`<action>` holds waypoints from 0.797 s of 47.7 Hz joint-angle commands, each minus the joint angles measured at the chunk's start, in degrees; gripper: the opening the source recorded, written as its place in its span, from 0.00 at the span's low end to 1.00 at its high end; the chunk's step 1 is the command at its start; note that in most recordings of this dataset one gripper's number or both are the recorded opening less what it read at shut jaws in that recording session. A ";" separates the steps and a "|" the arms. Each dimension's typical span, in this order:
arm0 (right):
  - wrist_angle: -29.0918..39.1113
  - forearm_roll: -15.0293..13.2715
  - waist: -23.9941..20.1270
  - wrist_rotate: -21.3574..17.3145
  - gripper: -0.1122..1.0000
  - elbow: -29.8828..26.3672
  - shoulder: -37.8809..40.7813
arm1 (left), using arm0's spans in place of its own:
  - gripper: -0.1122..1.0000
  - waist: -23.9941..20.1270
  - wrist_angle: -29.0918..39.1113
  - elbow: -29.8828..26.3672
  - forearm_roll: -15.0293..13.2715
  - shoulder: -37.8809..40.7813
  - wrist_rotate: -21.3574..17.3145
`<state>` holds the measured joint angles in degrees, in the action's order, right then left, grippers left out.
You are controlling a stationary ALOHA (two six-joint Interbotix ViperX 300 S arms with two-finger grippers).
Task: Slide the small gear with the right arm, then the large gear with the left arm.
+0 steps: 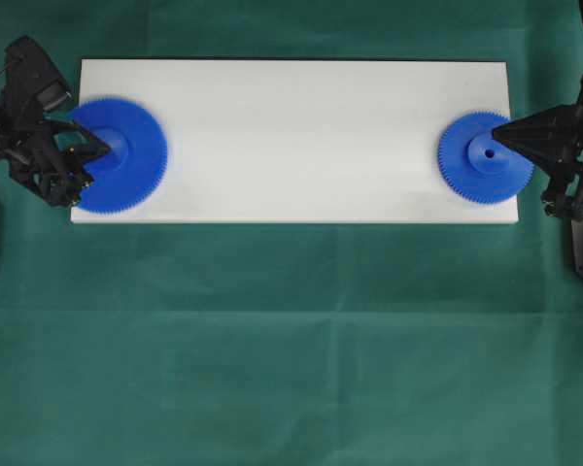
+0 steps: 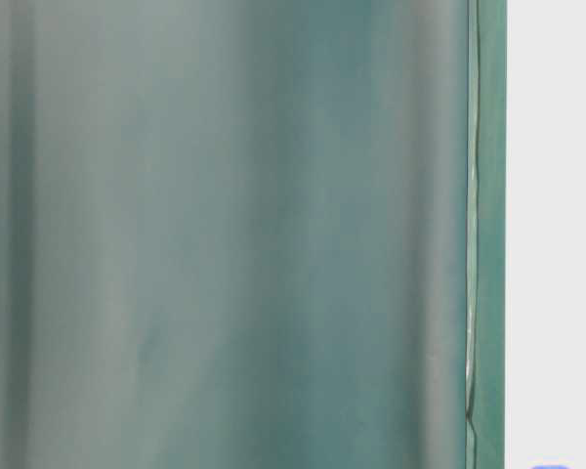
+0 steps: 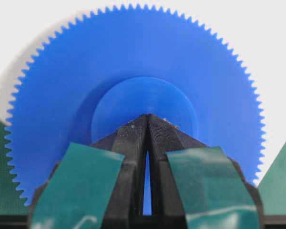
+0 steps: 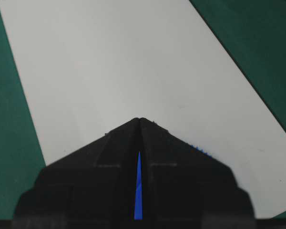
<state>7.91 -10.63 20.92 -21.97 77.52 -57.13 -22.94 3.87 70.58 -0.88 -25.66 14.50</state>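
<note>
Overhead: I see both gears lying flat on the white board (image 1: pixel 291 136), one at each end, with the left tool tip on the large gear's hub and the right one above the small gear.

Overhead, the large gear (image 1: pixel 126 155) lies at the board's left end, its rim past the left edge, with the left tool (image 1: pixel 105 148) tip on the hub; the small gear (image 1: pixel 484 157) lies at the right end, with the right tool (image 1: pixel 496 139) tip above it. The board sits on a green cloth (image 1: pixel 291 340) over the table. Left wrist: the left tool (image 3: pixel 148 116) has its fingers pressed together at the tip, gripping nothing, resting on the large gear's (image 3: pixel 133 52) hub. Right wrist: the right tool (image 4: pixel 140 119) is likewise closed to a point, empty; blue of the small gear (image 4: pixel 200 149) peeks beside it.
</note>
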 commanded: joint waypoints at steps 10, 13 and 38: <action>-0.44 0.18 -0.09 -0.09 0.55 -1.58 0.18 | 0.10 0.09 0.09 -3.34 -0.18 0.00 -0.26; -0.35 0.18 -0.18 -0.09 0.55 -1.58 0.18 | 0.10 0.26 0.26 -4.31 -0.09 -0.44 -0.35; -0.53 0.18 -0.26 -0.09 0.55 -1.41 0.00 | 0.10 4.22 1.76 -8.61 -0.09 -4.57 -0.79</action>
<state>7.91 -10.55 20.74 -21.97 77.52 -57.22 -19.34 5.80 63.28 -0.97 -29.09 13.89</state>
